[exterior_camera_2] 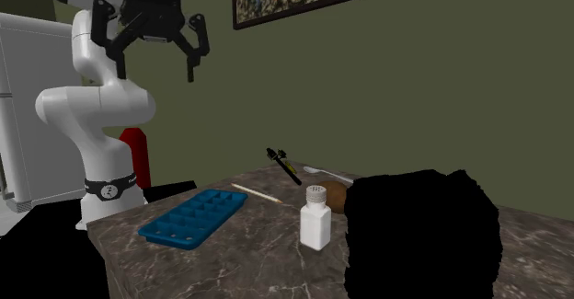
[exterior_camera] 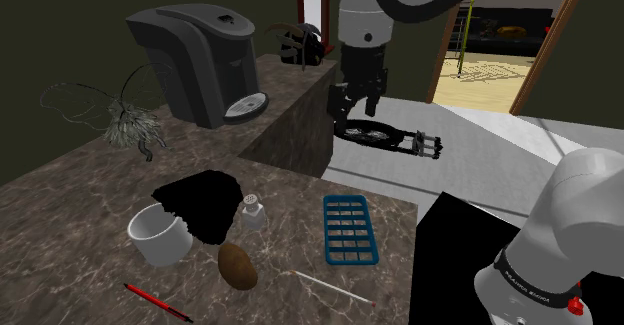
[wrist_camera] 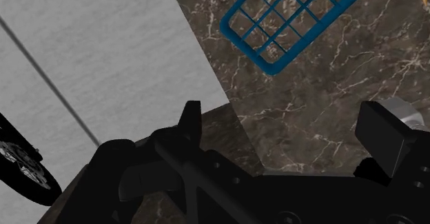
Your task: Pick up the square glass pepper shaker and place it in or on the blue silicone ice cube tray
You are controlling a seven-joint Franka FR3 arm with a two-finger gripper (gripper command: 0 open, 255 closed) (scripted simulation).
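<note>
Worktop [exterior_camera: 80, 208] of dark veined stone carries one of nearly every thing on it. One square pepper shaker [exterior_camera: 251, 213], pale-bodied with a perforated grey cap, stands upright on the stone. In the shoulder view it is between a pure black patch [exterior_camera: 205, 205] at its left and the one blue ice cube tray [exterior_camera: 351, 229] at its right, near the tray but apart from it. In the second exterior view the shaker [exterior_camera_2: 315, 219] stands right of the tray [exterior_camera_2: 193, 217] and just left of the black patch [exterior_camera_2: 423, 237]. The tray lies flat and holds nothing in its compartments.

One white mug [exterior_camera: 158, 235] sits at the patch's left edge. One brown oval object [exterior_camera: 237, 265] lies just in front of the shaker, one red pencil [exterior_camera: 155, 301] lies nearer the shoulder view's bottom, and one thin white stick [exterior_camera: 330, 286] lies below the tray. One dark grey coffee maker [exterior_camera: 200, 63] stands on a raised ledge behind.

One gripper [exterior_camera: 356, 108] hangs high above the worktop, pointing down, well apart from the shaker. Its two black fingers [exterior_camera_2: 191, 63] are spread wide with nothing between them. In the wrist view the gripper [wrist_camera: 286, 129] looks down on bare stone, with the tray [wrist_camera: 289, 23] beyond the fingertips and a plain grey surface [wrist_camera: 103, 57] beside the worktop's edge.
</note>
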